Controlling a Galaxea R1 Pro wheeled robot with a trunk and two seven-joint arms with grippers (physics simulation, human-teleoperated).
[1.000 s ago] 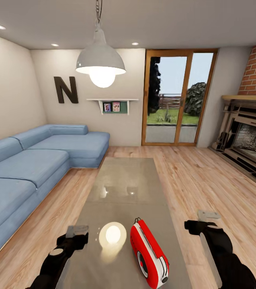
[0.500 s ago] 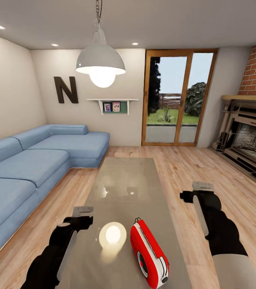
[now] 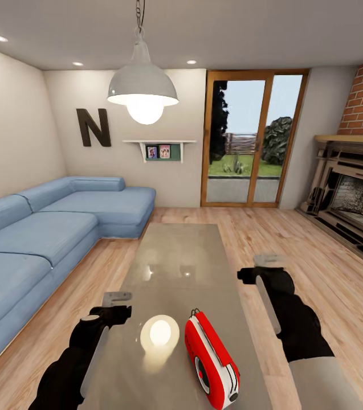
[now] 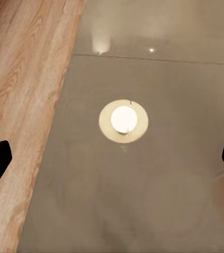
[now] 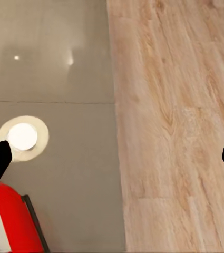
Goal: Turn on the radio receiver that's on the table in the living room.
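Radio receiver (image 3: 211,361) upright on table (image 3: 175,256), untouched; your right gripper (image 5: 112,158) hovers beside it, fingers apart for reach; left gripper (image 4: 112,161) likewise spread, idle.

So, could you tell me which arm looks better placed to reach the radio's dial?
Probably the right gripper: the radio receiver stands on the table at its side, dial facing left, and shows in its wrist view. The left gripper faces the dial side, though.

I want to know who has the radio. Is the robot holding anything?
Nothing is held. Both grippers, left and right, are open, and the red radio sits alone on the table.
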